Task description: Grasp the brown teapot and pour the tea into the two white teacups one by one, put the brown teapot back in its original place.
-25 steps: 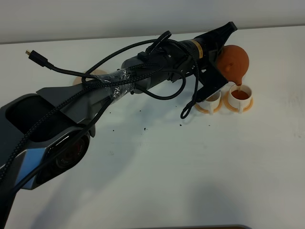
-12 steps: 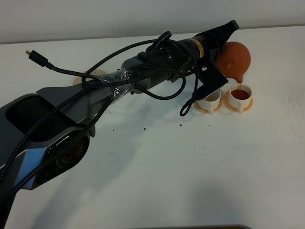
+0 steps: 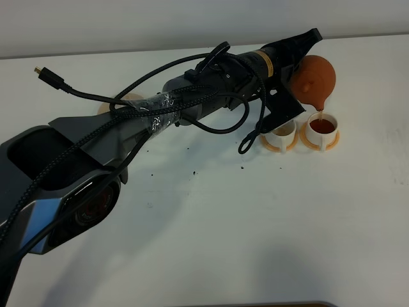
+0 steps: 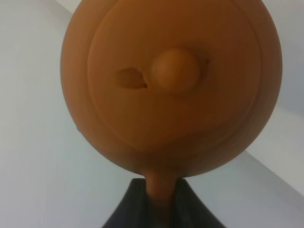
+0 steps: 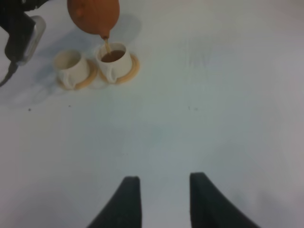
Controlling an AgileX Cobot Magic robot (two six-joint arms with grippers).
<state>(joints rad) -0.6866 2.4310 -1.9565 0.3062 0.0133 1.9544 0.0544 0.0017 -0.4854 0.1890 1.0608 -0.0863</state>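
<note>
POURING: The left fingers (image 4: 126, 211) clamp the handle of the teapot (image 3: 314, 80), tilted spout-down just above a cup (image 3: 321, 127). A thin stream of tea (image 3: 323, 126) runs into the cup. The other cup (image 3: 282, 133) stands just beside it. The right fingers (image 5: 129, 199) stand apart, empty, well away from that cup over the worktop (image 3: 255, 224).

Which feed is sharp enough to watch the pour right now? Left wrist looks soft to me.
Left wrist: the brown teapot fills the frame, soft and out of focus, no cup in view. Right wrist: slightly blurred, yet the pour into the filled teacup is readable. Exterior high: sharpest, evenly lit, no glare, though the left arm hides part of the other teacup.
</note>
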